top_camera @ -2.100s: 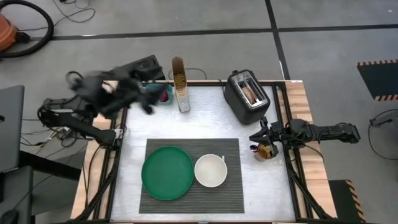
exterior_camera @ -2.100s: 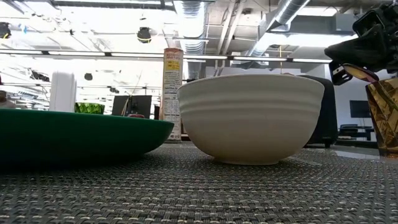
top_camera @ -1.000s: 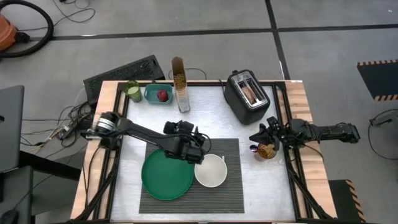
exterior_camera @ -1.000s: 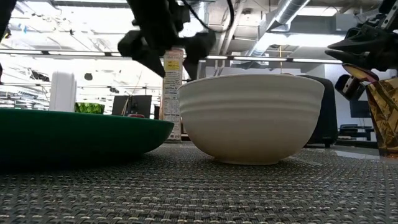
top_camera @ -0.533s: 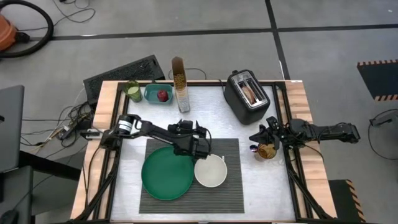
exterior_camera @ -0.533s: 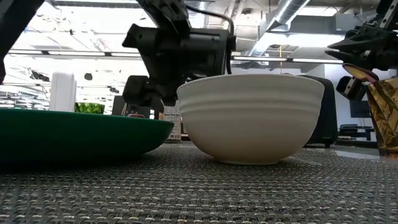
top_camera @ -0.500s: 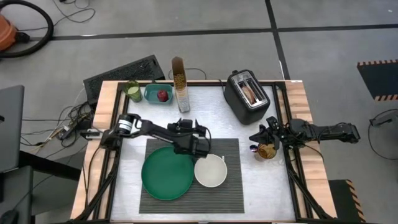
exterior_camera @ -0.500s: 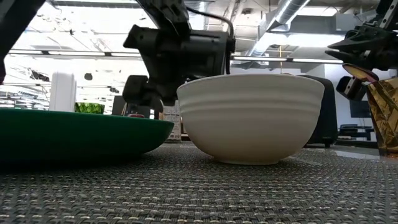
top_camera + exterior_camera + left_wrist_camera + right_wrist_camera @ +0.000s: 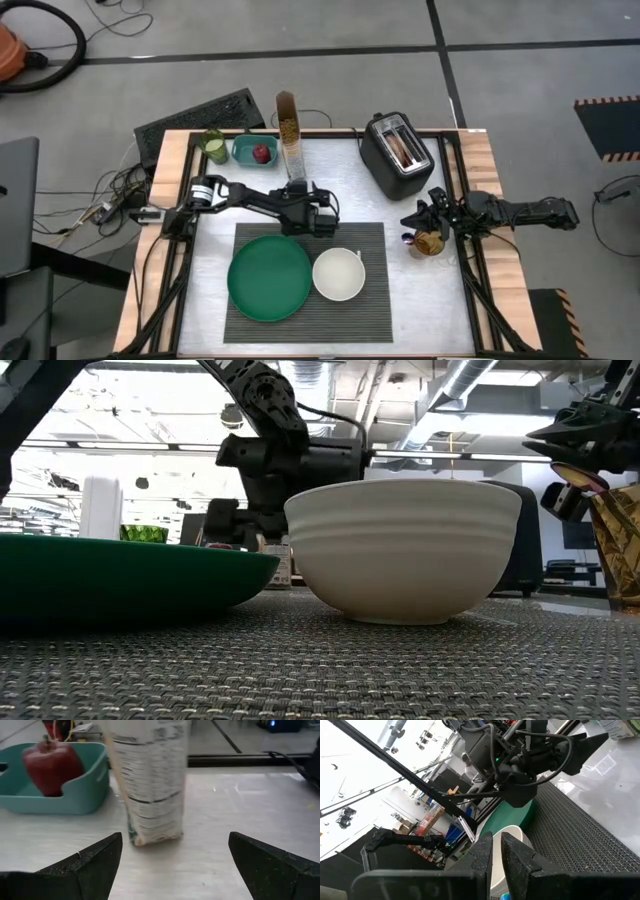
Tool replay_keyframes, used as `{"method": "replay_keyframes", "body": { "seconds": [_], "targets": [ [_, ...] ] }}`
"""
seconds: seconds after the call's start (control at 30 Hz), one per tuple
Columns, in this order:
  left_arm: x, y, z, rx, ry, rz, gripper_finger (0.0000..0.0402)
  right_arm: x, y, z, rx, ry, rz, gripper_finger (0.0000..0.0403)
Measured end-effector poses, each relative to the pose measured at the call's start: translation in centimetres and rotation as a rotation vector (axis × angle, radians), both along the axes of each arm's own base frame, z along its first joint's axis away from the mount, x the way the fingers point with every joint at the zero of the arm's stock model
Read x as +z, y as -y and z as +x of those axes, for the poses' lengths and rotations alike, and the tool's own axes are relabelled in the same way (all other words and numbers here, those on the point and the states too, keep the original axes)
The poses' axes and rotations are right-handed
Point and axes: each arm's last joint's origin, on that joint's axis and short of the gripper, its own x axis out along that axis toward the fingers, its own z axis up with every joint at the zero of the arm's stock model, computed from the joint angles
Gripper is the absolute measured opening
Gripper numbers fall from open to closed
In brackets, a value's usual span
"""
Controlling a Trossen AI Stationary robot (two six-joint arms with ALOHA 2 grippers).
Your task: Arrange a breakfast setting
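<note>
Since the red apple [image 9: 262,153] sits in the teal rectangular container [image 9: 240,151] at upper left of the frame, the left end effector [image 9: 304,202], wide open and empty above the dark ribbed placemat [image 9: 375,300], is nearer; the right end effector [image 9: 414,222], nearly closed, waits at mid right.

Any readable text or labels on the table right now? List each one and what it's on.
No text can be read.
Tall printed package, standing beside the teal container: dark print lines, too blurred to read.
Same package in the low view: label mostly hidden behind the left gripper.
Black toaster: no marking legible.
</note>
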Motion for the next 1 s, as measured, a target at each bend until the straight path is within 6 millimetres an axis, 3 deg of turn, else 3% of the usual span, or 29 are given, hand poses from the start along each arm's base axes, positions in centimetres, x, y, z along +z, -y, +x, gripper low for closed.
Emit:
{"method": "replay_keyframes", "body": {
  "seconds": [0.33, 0.67, 1.0],
  "targets": [
    [-1.3, -1.1, -0.6, 0.042, 0.041, -0.008, 0.035, 0.0, 0.0, 0.0, -0.003, -0.001, 0.0, 0.0068],
    [-1.7, 0.6, -0.5, -0.011, 0.032, -0.068, 0.035, 0.0, 0.1, 0.0, -0.018, -0.003, 0.0, 0.0068],
    [-1.7, 0.8, 0.3, -0.075, 0.029, -0.154, 0.035, -0.2, 0.1, 0.0, -0.021, -0.01, -0.063, 0.0068]
  ]
}}
